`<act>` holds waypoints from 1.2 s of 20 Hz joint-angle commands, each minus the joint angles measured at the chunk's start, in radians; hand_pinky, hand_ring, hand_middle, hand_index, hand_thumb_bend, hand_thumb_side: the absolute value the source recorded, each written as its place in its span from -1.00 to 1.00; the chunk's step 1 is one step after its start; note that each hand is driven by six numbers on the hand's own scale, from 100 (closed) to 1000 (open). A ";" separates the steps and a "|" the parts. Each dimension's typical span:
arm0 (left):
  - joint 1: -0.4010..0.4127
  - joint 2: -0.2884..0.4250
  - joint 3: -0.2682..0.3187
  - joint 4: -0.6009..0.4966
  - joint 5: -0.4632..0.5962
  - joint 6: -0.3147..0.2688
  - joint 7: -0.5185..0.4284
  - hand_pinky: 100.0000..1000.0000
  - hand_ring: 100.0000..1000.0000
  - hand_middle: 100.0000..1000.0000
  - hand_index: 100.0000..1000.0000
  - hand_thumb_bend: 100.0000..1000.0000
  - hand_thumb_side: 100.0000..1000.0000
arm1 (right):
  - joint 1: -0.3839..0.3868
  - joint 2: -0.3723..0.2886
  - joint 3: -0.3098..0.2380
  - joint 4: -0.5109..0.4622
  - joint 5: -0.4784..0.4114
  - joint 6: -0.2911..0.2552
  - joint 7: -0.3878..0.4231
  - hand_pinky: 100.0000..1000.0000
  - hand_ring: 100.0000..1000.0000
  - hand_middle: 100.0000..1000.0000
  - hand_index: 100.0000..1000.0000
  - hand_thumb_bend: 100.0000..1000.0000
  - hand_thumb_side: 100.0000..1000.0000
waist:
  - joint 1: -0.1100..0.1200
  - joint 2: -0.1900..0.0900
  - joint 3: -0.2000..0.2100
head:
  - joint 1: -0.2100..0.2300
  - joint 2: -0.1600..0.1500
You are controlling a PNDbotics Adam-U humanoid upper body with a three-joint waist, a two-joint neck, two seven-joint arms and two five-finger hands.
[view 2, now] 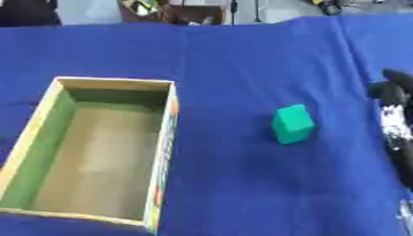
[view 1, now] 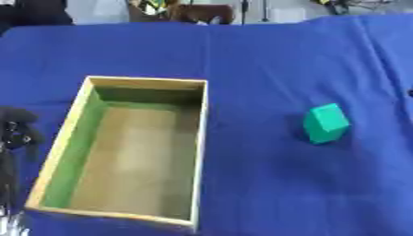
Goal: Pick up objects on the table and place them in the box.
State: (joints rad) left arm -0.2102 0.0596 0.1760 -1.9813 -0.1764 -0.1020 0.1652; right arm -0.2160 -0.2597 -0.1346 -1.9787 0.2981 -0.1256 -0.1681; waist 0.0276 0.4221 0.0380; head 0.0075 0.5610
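Small green plastic block (view 2: 292, 123): sits tilted on the blue cloth-covered table (view 2: 242, 55), resting apart from everything else. It lies to the inboard side of the right hand (view 2: 393, 99), near but not touching. Block looks roughly cubic w/ a slight taller dimension; long axis approx. upright, leaning away from the camera.

Right hand: enters at the right edge of the right eye view, fingers (view 2: 397, 138) trailing down the edge. Finger state: cannot tell, outline too dark and blurred. Nothing visible in it.

Open wooden box with green inner wall (view 1: 202, 138): beyond the block from the right-hand fingers, well apart from the block, long axis running near-to-far. Interior appears empty.

Left hand (view 1: 18, 129): at the left edge of the left eye view, just outboard of the box's left wall. Finger state: cannot tell.

Judgement: right hand is the nearer one to the block; left hand has the box between it and the block. Next move req. the right hand to travel inboard toward the block, then carry it further the same way, over the box wall.
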 commanded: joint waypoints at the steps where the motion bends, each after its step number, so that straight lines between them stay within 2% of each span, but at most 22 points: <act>1: -0.006 0.007 -0.003 -0.019 0.002 -0.001 -0.002 -1.00 -0.47 -0.17 -0.12 -1.00 0.80 | -0.007 -0.009 -0.001 -0.021 0.008 -0.004 0.003 0.54 0.33 0.22 0.63 -1.00 0.65 | -0.003 -0.022 0.000 | -0.004 -0.011; 6: -0.005 0.007 -0.002 -0.019 0.002 0.000 -0.001 -1.00 -0.47 -0.17 -0.12 -1.00 0.80 | -0.006 -0.009 -0.004 -0.021 0.013 -0.002 0.001 0.54 0.34 0.22 0.63 -1.00 0.62 | -0.004 -0.024 0.000 | -0.011 -0.013; 8: -0.005 0.008 -0.002 -0.019 0.002 -0.001 0.000 -1.00 -0.47 -0.17 -0.12 -1.00 0.80 | -0.009 -0.027 -0.008 -0.021 0.026 -0.004 0.000 0.54 0.36 0.24 0.63 -1.00 0.81 | -0.005 -0.026 0.000 | -0.014 -0.012; 9: -0.004 0.008 -0.001 -0.019 0.002 0.000 0.000 -1.00 -0.47 -0.17 -0.12 -1.00 0.80 | -0.014 -0.048 -0.011 -0.021 0.040 -0.007 0.000 0.53 0.38 0.26 0.63 -1.00 1.00 | -0.005 -0.027 -0.001 | -0.015 -0.010; 11: -0.002 0.011 0.000 -0.019 0.002 0.000 0.001 -1.00 -0.47 -0.17 -0.12 -1.00 0.80 | -0.032 -0.117 -0.019 -0.021 0.077 -0.023 -0.005 0.52 0.39 0.28 0.63 -1.00 1.00 | -0.006 -0.031 -0.003 | -0.016 -0.006; 14: 0.001 0.016 -0.001 -0.019 0.002 0.001 0.001 -1.00 -0.47 -0.17 -0.12 -1.00 0.80 | -0.075 -0.271 -0.021 -0.021 0.150 -0.053 -0.001 0.50 0.44 0.35 0.63 -1.00 1.00 | -0.012 -0.037 -0.004 | -0.022 -0.003; 19: 0.005 0.023 -0.004 -0.019 0.003 0.001 -0.002 -1.00 -0.47 -0.17 -0.12 -1.00 0.80 | -0.137 -0.494 0.017 -0.021 0.217 -0.063 0.019 0.46 0.47 0.38 0.62 -1.00 1.00 | -0.018 -0.045 0.001 | -0.037 0.002; 21: 0.008 0.025 -0.005 -0.019 0.004 0.002 -0.003 -1.00 -0.47 -0.17 -0.12 -1.00 0.80 | -0.163 -0.568 0.036 -0.021 0.254 -0.068 0.047 0.47 0.50 0.41 0.64 -0.97 1.00 | -0.019 -0.048 0.004 | -0.041 0.005; 24: 0.010 0.027 -0.009 -0.019 0.004 0.002 -0.006 -1.00 -0.47 -0.17 -0.12 -1.00 0.80 | -0.203 -0.646 0.059 -0.021 0.315 -0.072 0.123 0.50 0.56 0.43 0.64 -0.92 1.00 | -0.021 -0.050 0.007 | -0.045 0.007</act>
State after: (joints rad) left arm -0.1997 0.0674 0.1735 -1.9813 -0.1763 -0.0999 0.1628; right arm -0.4061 -0.8390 -0.0768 -1.9789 0.5851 -0.1949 -0.0706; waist 0.0095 0.3972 0.0442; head -0.0332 0.5629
